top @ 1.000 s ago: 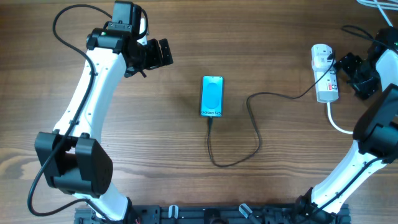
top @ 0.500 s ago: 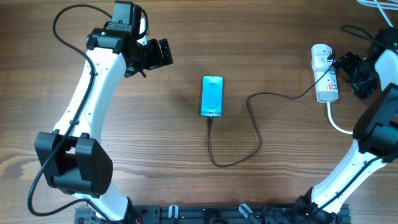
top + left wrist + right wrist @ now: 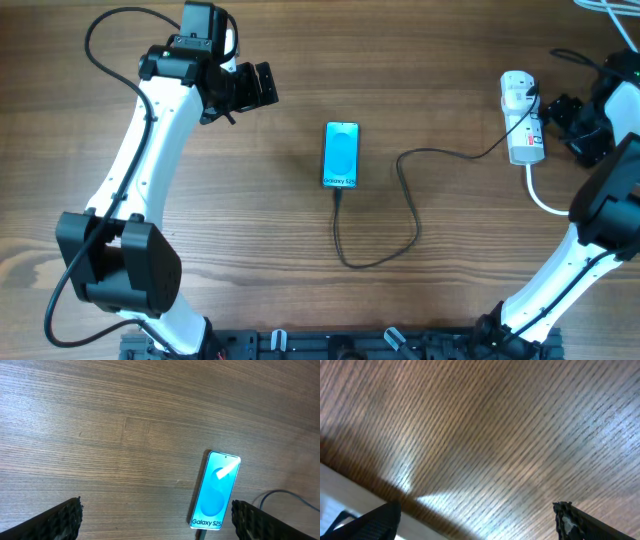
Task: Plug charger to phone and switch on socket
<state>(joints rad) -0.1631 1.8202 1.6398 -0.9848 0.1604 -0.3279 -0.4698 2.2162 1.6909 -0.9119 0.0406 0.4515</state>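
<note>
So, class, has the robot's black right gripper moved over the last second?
Yes. The black right gripper has moved slightly toward the near side of the table, beside the white elongated power strip.

The left arm point(image 3: 150, 150) rises from its base at the near left corner and slants away. Its white link ends in a bent wrist that turns the left hand point(image 3: 258, 87) toward the middle. The two fingers point(image 3: 59, 520) are spread wide, with nothing between them. The right arm point(image 3: 590, 240) climbs along the right edge and curls back, so the right hand point(image 3: 566, 122) points inward, its fingertips point(image 3: 572, 520) likewise parted and empty.
</note>
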